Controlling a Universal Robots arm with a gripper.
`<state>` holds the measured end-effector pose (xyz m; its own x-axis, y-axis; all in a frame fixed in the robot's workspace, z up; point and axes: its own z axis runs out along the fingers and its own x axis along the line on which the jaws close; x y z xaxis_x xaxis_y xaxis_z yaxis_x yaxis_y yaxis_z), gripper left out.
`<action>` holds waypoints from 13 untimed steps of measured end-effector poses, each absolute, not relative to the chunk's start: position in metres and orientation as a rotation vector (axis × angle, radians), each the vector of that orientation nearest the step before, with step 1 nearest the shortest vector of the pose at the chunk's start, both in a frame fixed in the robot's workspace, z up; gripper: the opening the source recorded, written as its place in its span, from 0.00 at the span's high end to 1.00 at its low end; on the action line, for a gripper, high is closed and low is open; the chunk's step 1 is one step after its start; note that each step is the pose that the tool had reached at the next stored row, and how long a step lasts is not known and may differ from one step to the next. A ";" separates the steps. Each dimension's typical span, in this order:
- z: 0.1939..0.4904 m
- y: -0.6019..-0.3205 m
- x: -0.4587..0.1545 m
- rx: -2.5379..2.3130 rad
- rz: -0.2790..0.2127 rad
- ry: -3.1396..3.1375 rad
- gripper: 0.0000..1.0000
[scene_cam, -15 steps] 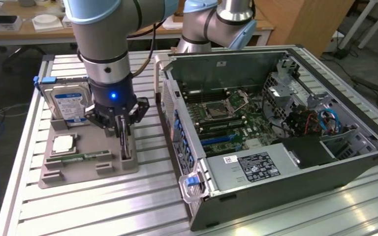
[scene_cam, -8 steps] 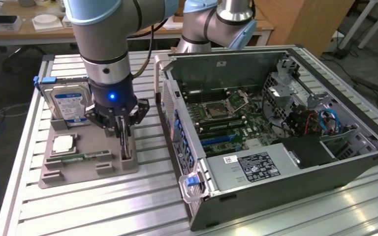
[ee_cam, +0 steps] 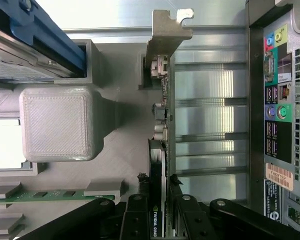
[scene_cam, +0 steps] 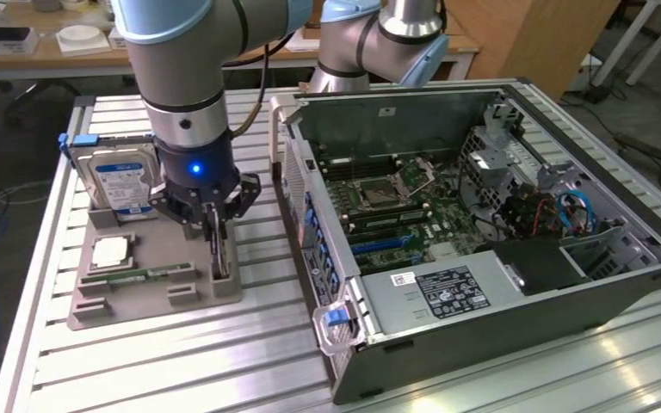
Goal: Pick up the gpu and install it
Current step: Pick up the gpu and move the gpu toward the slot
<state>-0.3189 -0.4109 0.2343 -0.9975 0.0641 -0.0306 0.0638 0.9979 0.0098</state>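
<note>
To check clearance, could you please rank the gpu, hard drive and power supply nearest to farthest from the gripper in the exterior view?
1. gpu, directly under the gripper.
2. hard drive, on the exterior view's left.
3. power supply, on the exterior view's right.

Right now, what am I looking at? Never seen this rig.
A robot arm with a gripper works over a slatted metal table. One picture is from a camera off the arm; the other looks down from its wrist. On the table: an open computer case and a grey holder carrying a hard drive, a memory stick and the gpu, standing on edge. The gripper is down over the gpu, its fingers closed on it.
</note>
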 end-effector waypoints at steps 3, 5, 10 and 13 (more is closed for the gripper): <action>0.234 -0.411 -0.319 0.100 0.014 3.109 0.75; 0.234 -0.411 -0.319 0.100 0.014 3.109 0.75; 0.234 -0.411 -0.319 0.100 0.014 3.109 0.75; 0.234 -0.411 -0.319 0.100 0.014 3.109 0.75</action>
